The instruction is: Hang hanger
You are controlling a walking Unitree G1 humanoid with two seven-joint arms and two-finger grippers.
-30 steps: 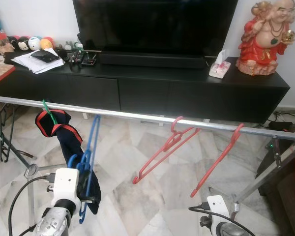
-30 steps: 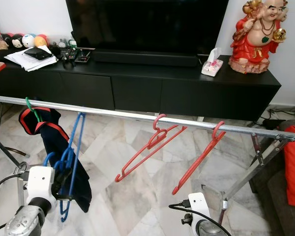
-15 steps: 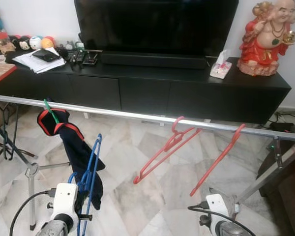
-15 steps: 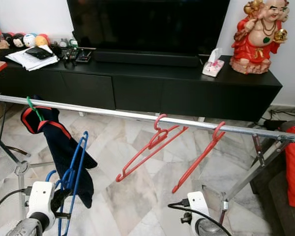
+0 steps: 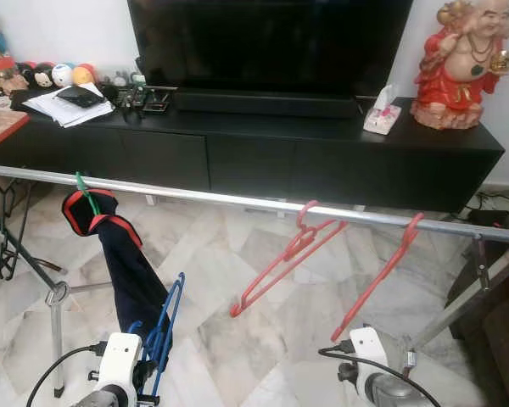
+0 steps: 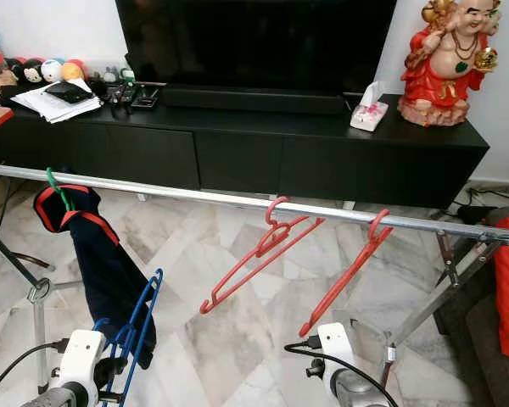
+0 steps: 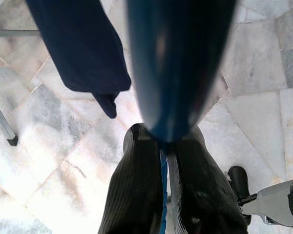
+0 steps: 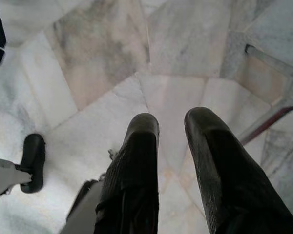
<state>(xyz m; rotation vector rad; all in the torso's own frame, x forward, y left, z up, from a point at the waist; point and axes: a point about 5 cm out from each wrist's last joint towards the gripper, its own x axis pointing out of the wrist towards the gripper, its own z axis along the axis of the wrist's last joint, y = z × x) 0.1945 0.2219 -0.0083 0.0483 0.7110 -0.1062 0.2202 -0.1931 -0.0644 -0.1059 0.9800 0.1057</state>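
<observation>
Holding the blue plastic hanger (image 5: 164, 335) low in the lower left of the head views, the left gripper (image 7: 163, 146) has its two black fingers (image 7: 136, 180) pinched tight on the thin blue bar, as the left wrist view shows close up. The hanger's top sits well below the long silver metal rail (image 5: 237, 201) that crosses the middle of the frame, so the hanging itself is not yet done.

On that rail, toward the left, a green hook carries a dark navy garment with red trim (image 5: 119, 254), which droops just beside the blue hanger. Toward the right of the rail two red plastic hangers (image 5: 288, 267) hang tilted, their hooks over the bar. Between the garment and the red pair there is a bare stretch of rail, which looks like the likely place for the blue one.

The right gripper (image 8: 171, 131) hangs idle at the lower right over the marble floor (image 8: 102, 63), its fingers apart and holding nothing.

What remains, by my reading: raise the blue hanger to rail height, set its hook over the bar, and release.
</observation>
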